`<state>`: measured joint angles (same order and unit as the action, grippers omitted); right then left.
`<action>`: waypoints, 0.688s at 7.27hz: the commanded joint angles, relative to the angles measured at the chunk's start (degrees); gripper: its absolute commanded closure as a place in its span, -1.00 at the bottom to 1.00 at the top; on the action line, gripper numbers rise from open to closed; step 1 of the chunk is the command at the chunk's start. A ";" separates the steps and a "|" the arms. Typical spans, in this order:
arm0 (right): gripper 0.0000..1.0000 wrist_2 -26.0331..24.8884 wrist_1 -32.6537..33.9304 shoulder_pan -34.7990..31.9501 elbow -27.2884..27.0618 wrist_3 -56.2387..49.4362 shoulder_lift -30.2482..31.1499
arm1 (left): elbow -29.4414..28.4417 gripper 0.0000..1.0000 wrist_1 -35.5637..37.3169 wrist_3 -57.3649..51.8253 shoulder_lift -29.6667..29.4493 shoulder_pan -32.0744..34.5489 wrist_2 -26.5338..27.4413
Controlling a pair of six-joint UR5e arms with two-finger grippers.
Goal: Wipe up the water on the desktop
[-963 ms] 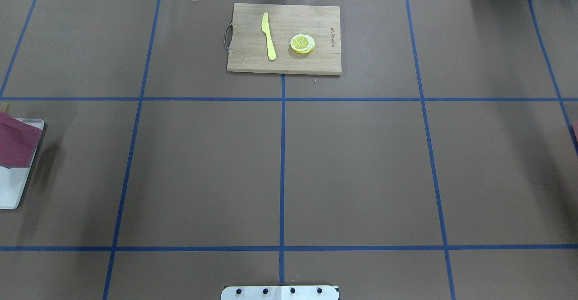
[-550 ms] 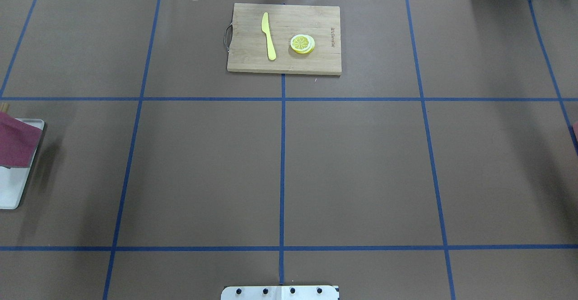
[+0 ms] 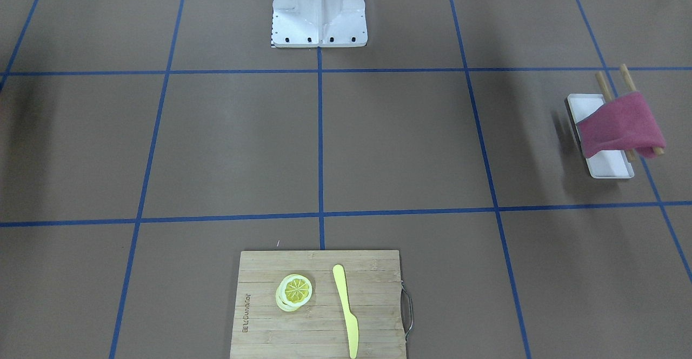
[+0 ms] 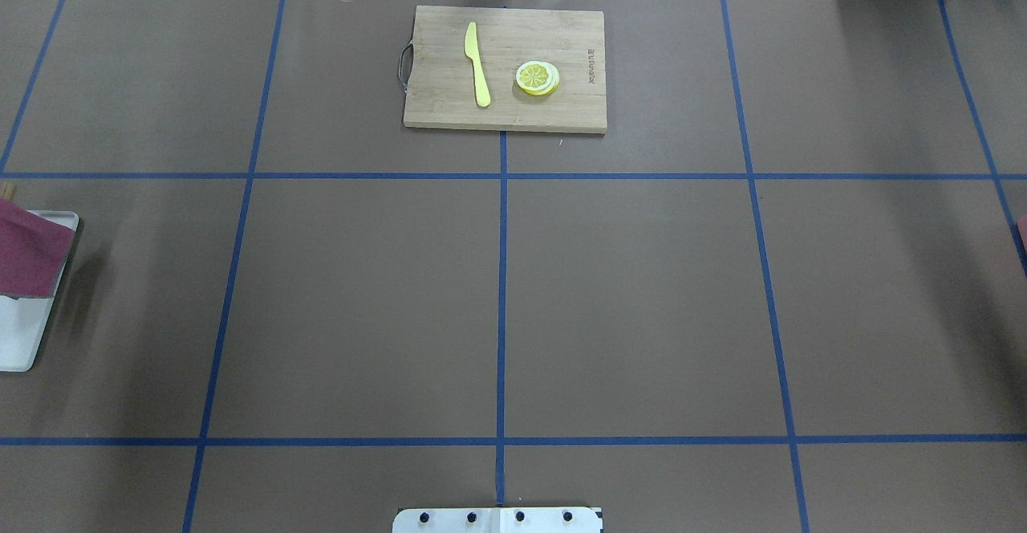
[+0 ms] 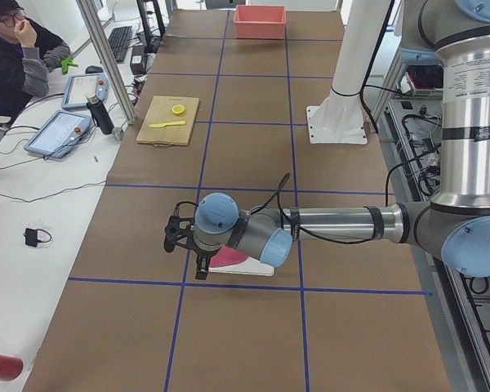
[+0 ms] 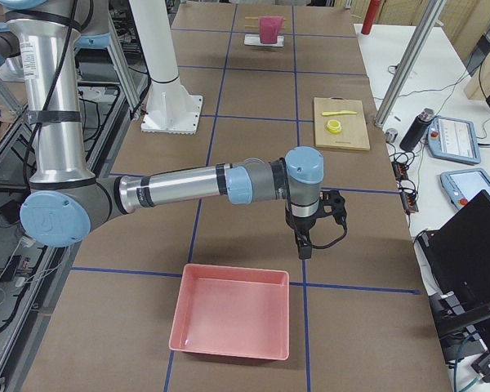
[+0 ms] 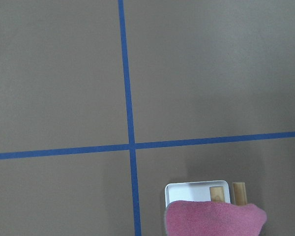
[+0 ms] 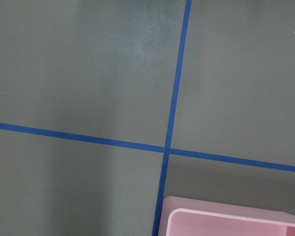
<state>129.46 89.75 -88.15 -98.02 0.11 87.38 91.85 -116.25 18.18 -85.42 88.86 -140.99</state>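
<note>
Front: the tabletop (image 3: 400, 143) shows no water I can make out; the cloth (image 3: 619, 124) drapes over a tray (image 3: 608, 167), ready for grabbing, I judge. Overhead: the board (image 4: 505, 67) sits at the far edge, with wide room mid-grid. Sides: my left end effector (image 5: 201, 265) hangs by the cloth, my right end effector (image 6: 302, 245) beside a bin (image 6: 229, 349); both are spread open.

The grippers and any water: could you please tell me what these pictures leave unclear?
- Water: no puddle is discernible on the desktop in any view.
- The left gripper shows only in the left side view, but it is open.
- The right gripper likewise, in the right side view.
</note>
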 commanded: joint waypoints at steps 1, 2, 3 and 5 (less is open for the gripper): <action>-1.00 0.09 -6.49 0.00 1.59 1.11 2.18 | -0.44 -0.96 -2.56 5.35 0.07 -3.59 0.01; -1.00 0.09 -6.61 0.00 1.69 1.73 2.18 | -2.27 -0.96 -7.10 8.51 -0.01 -4.99 0.27; -1.00 0.09 -6.61 0.00 1.60 1.74 2.18 | -3.68 -0.96 -11.67 12.28 -0.01 -7.44 0.36; -1.00 0.09 -6.70 0.00 1.69 1.74 2.18 | -5.61 -0.90 -17.58 16.18 0.07 -9.83 0.45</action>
<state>129.55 83.19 -88.15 -96.38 1.80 89.54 87.68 -130.05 32.33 -85.41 80.53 -140.59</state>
